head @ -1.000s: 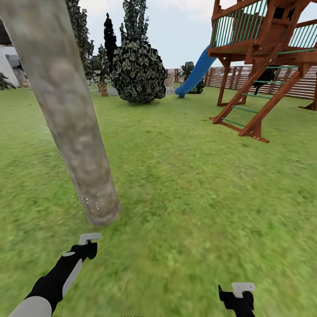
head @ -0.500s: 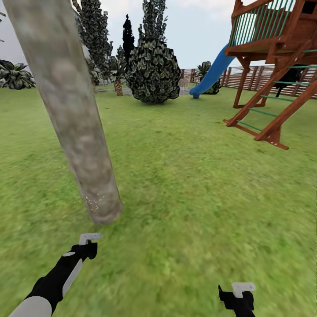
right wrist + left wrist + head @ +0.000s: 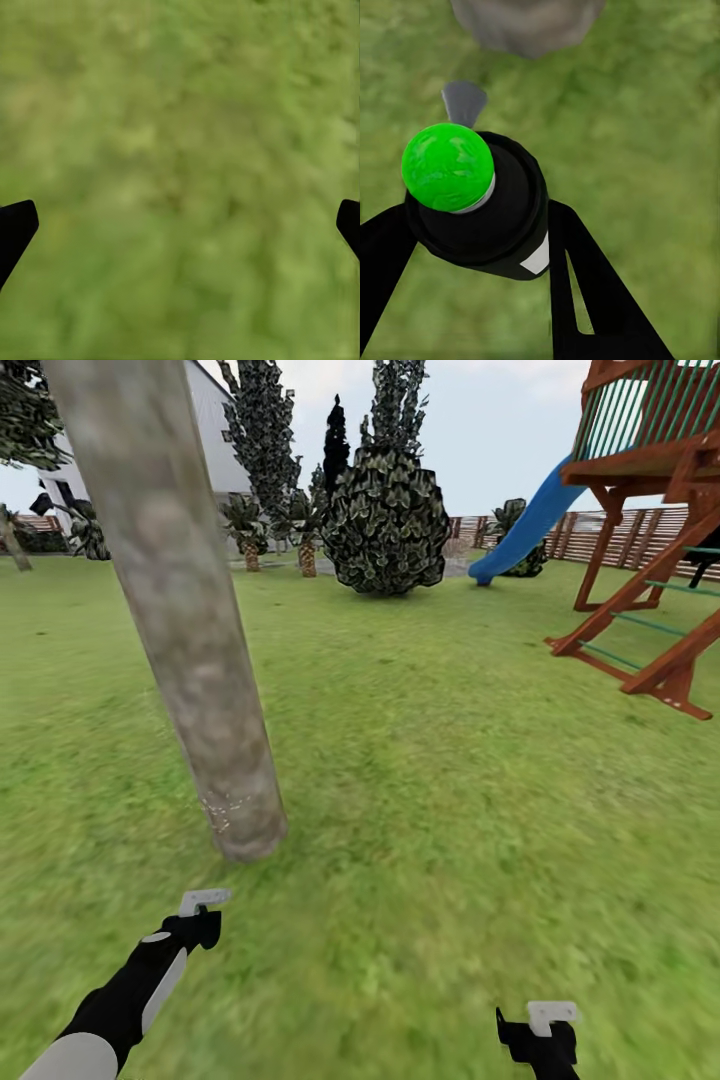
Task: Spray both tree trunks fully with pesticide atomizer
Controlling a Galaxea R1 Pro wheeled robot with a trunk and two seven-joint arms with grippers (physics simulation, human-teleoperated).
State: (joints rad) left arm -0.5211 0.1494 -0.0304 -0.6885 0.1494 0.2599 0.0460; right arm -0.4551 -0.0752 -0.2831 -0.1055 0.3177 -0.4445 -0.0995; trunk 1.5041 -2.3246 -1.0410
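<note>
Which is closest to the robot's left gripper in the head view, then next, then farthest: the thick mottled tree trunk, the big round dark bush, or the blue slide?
1. Thick mottled beige-grey tree trunk, just ahead of the left gripper.
2. Big round dark bush, mid-lawn.
3. Blue slide, far right by the fence.

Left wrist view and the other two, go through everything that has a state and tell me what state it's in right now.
pesticide atomizer: gripped between the left fingers, nozzle toward the trunk base.
left gripper: shut on the atomizer.
right gripper: open, nothing between its fingers, above grass.
tree trunk: standing, a few pale specks near its base.
slide: standing, attached to the wooden play tower.
</note>
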